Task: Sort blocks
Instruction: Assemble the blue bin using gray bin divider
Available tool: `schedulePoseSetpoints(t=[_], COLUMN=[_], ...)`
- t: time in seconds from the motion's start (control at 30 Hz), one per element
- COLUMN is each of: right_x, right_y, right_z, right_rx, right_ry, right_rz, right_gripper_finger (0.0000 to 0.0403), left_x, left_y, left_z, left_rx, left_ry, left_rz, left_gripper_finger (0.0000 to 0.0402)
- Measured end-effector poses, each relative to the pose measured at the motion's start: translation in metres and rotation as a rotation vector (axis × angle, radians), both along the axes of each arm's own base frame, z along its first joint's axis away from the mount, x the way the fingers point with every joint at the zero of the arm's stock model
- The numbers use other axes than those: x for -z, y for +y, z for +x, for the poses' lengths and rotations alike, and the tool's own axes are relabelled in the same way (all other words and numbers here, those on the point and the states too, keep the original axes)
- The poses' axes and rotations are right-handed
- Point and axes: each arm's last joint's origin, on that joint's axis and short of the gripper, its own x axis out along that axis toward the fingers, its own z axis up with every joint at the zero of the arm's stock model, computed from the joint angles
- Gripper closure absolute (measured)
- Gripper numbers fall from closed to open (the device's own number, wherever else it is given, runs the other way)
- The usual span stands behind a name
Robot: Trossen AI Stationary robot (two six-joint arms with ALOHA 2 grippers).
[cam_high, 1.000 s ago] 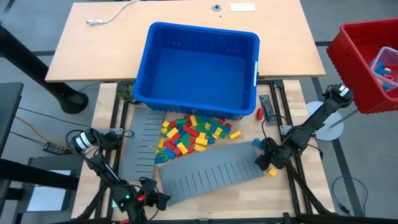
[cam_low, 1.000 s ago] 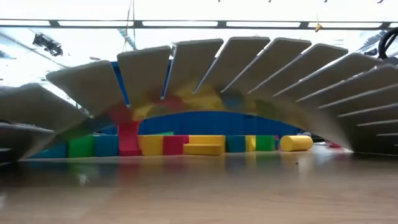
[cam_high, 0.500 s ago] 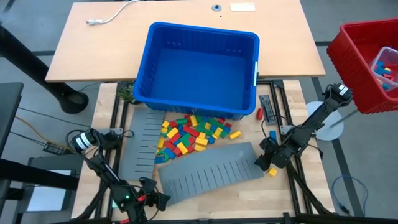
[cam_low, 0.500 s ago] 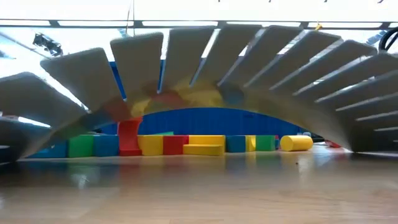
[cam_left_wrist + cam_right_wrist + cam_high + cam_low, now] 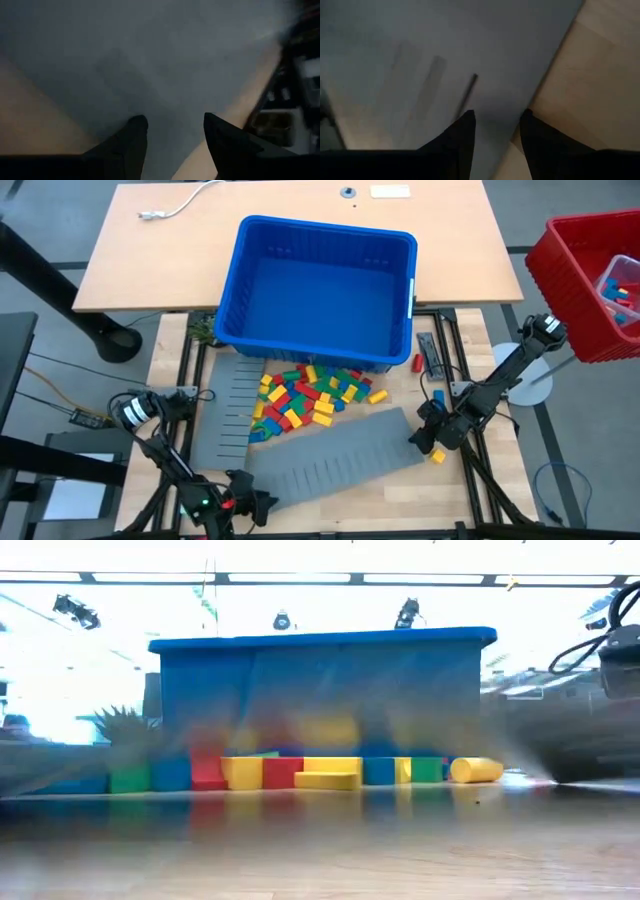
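Observation:
Several red, yellow, green and blue blocks (image 5: pixel 305 398) lie heaped on the table in front of the blue bin (image 5: pixel 326 227), which shows in the low view as blue bin (image 5: pixel 320 680) behind the row of blocks (image 5: pixel 300 772). Nearer, a long grey ridged panel (image 5: pixel 335 460) slants across the table. My left gripper (image 5: pixel 258 502) is at its near-left end, my right gripper (image 5: pixel 425 438) at its right end. In the low view the panel is only a grey blur. My left gripper (image 5: pixel 172 131) has the panel's near-left end (image 5: pixel 160 122) running in between its two fingers, which slant down from the near-left side. My right gripper (image 5: pixel 497 125) has the panel's right end (image 5: pixel 495 107) between its two fingers, slanting down from the right; the panel's edge passes by one finger (image 5: pixel 532 132).
A second grey ridged panel (image 5: pixel 228 408) lies flat left of the block heap. Single blocks lie near my right gripper: a yellow one (image 5: pixel 438 457), a blue one (image 5: pixel 437 394), a red one (image 5: pixel 417 362). A red basket (image 5: pixel 560 260) stands beyond the table's far-right corner.
The long grey panel, bowed up in a high arch over the table, has dropped flatter and stretched out. Its left end has gone toward the near-left while its right end stayed put. In the low view it has gone from a sharp fan of strips to a blur.

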Motion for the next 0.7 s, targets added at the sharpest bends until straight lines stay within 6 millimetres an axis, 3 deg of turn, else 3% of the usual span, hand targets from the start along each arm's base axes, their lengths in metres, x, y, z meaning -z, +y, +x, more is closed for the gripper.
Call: schedulePoseSetpoints(t=[0.37, 0.53, 0.7], right_x=[-0.001, -0.001, 0.000], right_y=[0.001, 0.001, 0.001], right_z=[0.000, 0.000, 0.000], right_rx=[-0.014, -0.027, -0.031], right_ry=[0.001, 0.016, 0.017], right_rz=[0.005, 0.017, 0.012], right_gripper_finger=[0.0259, 0.0259, 0.0257], left_x=[-0.006, -0.042, -0.090], left_y=[-0.002, -0.015, -0.021], left_z=[0.004, 0.010, 0.012], left_rx=[-0.003, 0.054, 0.082], left_ry=[-0.023, 0.021, 0.282], left_rz=[-0.048, -0.058, -0.045], left_gripper_finger=[0.0200, 0.0200, 0.0200])
